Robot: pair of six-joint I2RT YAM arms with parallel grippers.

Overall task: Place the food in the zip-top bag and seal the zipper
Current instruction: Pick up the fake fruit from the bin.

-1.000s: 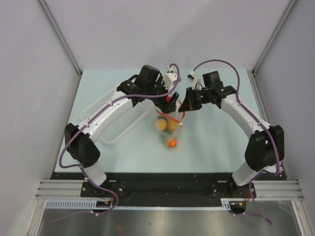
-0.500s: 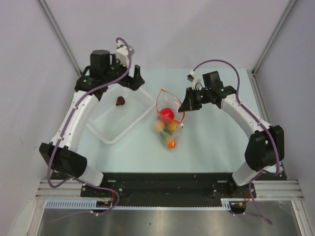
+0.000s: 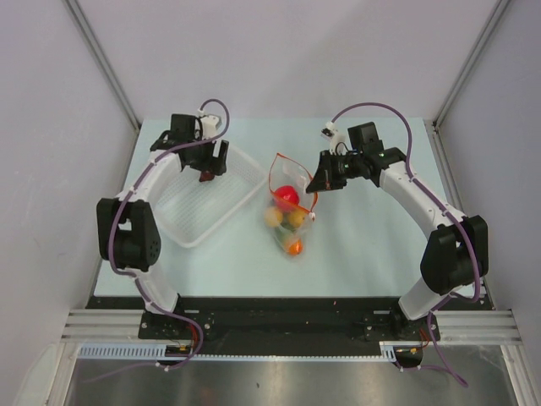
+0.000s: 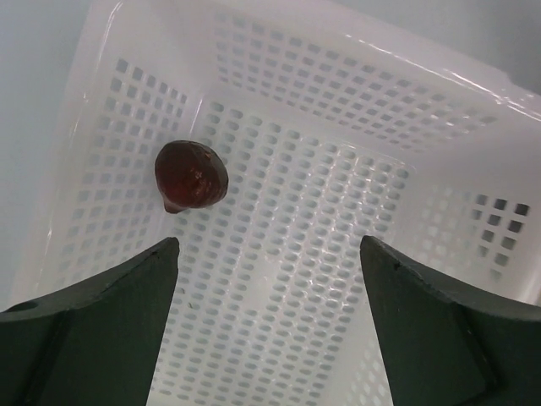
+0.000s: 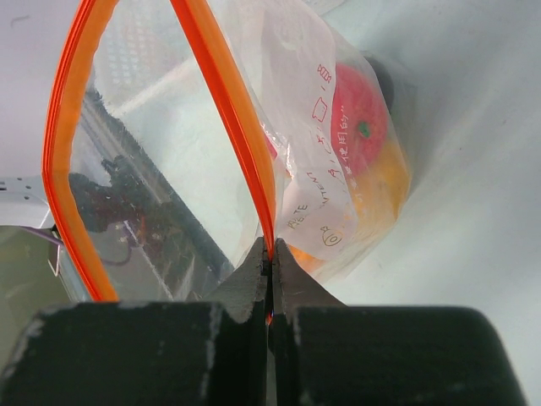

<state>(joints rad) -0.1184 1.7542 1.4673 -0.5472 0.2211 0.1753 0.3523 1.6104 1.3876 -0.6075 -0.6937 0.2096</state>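
Over to the zip-top bag (image 3: 288, 222) first, lying mid-bench (image 3: 372, 245) with its mouth lifted into a wide loop. Most of the food (image 3: 287, 216) packed inside: a red round piece (image 3: 286, 196) nearest the mouth, two yellow pieces (image 3: 274, 216) side by side below it, an orange piece (image 3: 294, 246) down at the closed end, a sliver of green in between.

Zipper (image 5: 223, 110) unsealed, arching open as an orange strip. Pinched at its right side by the right hand (image 5: 270, 254), clenched tight on the strip with no gap between the fingers.

Across to the white perforated basket (image 3: 190, 211) at the left of the bench, apart from the bag. Just one thing in there: a dark purple-brown piece (image 4: 191, 174), resting on the holed floor towards the far-left wall. Left hand (image 4: 269, 241) hanging above the basket, released and spread wide, gripping nothing, with the dark piece just beyond its left finger.

Red print (image 5: 325, 169) on the bag's clear side, caught by the right wrist camera: "PETE" beside a circled mark, plus a small square outline. Other letters too crumpled to read.

From the top view, left hand over the basket's far corner and partly covering the dark piece. Purple cables (image 3: 372, 107) looping along both arms.
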